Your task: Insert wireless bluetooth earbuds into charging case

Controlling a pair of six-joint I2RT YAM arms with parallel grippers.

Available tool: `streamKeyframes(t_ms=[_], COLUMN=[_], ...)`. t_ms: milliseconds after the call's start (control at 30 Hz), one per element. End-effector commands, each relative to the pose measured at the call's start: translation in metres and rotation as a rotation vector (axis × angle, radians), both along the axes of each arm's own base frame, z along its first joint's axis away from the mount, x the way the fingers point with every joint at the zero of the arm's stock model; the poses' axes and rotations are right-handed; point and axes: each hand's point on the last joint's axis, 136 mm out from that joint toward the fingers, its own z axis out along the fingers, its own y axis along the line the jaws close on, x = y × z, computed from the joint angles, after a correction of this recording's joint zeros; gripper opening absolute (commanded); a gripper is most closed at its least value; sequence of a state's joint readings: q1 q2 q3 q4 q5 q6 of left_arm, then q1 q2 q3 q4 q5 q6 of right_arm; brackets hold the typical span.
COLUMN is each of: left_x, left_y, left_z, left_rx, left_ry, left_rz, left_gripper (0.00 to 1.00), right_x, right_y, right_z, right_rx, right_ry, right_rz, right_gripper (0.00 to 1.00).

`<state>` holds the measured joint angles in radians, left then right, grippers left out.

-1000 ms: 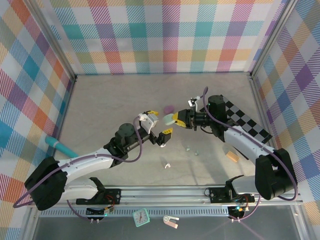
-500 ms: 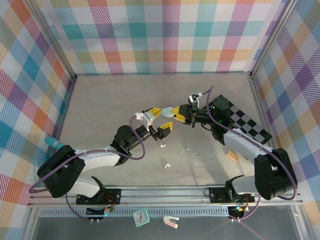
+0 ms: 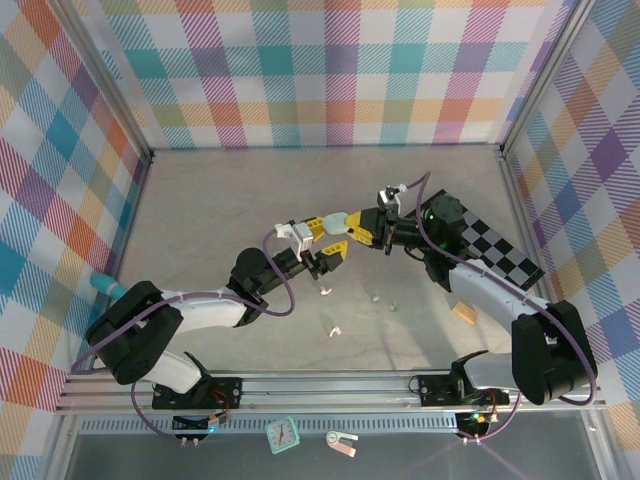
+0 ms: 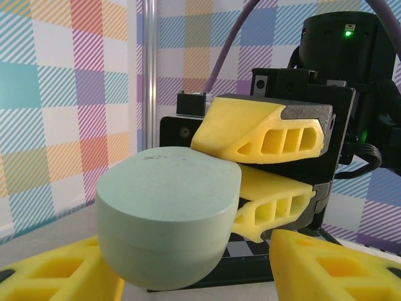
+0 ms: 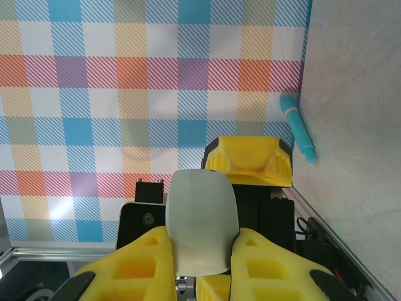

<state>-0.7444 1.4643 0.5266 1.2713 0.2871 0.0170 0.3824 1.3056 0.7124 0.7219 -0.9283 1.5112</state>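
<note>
- Right claw point(image 3: 347, 229): centre of the overhead frame, reaching in from the right. Its jaws are clamped on the charging case point(image 3: 336, 221) and hold it clear of the tabletop point(image 3: 220, 200).
- Charging case: mint green and pebble-shaped, with a seam round its lower part. In the left wrist view one end is pinched between the right claw's two yellow fingers point(image 4: 263, 135) and the rounded end juts towards the lens.
- Left claw point(image 3: 327, 243): reaches in from the lower left to meet the right claw at the case. Its jaws are partly open, one finger on each side of the case. In its own wrist view one tip sits at the case's lower edge and the other stands just apart. No firm grip can be made out.
- White earbud point(image 3: 323, 291): on the tabletop, just below the left claw.
- Second white earbud point(image 3: 335, 331): lower in the frame, near the rail.
- Mint earbuds point(image 3: 375, 296): two, on the tabletop right of the white ones.
- Wooden block point(image 3: 463, 313): right of the mint earbuds.
- Teal pen point(image 3: 100, 285): left edge of the frame.
</note>
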Motion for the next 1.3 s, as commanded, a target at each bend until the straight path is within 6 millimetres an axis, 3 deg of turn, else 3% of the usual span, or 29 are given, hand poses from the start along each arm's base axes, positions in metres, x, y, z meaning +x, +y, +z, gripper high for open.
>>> streamKeyframes(t_ms=[0,200,567,867,1000,1267], left_x=[-0.004,-0.002,0.006,0.005,0.010,0.016], left_y=[0.001,0.003,0.006,0.002,0.002,0.001], left_z=[0.027,0.025,0.024,0.027,0.017,0.015], left_rx=[-0.050,-0.043,-0.033,-0.035,-0.034,-0.028], left_ry=[-0.093,-0.097,-0.109,-0.106,-0.064,-0.064], left_rz=[-0.020,-0.008,0.021,-0.011,-0.010,-0.004], left_gripper=[0.59,0.57,0.67,0.62,0.52,0.52], right_x=[-0.007,-0.007,-0.014,-0.014,-0.013,-0.008], right_y=[0.000,0.000,-0.003,-0.003,-0.003,-0.006], right_z=[0.008,0.007,0.007,0.005,-0.005,-0.021], right_rx=[0.018,0.015,-0.007,-0.020,-0.053,-0.152], right_ry=[-0.040,-0.036,-0.040,-0.039,-0.012,-0.015], right_rz=[0.021,0.021,0.018,0.016,0.005,-0.026], right_gripper=[0.19,0.19,0.19,0.19,0.20,0.24])
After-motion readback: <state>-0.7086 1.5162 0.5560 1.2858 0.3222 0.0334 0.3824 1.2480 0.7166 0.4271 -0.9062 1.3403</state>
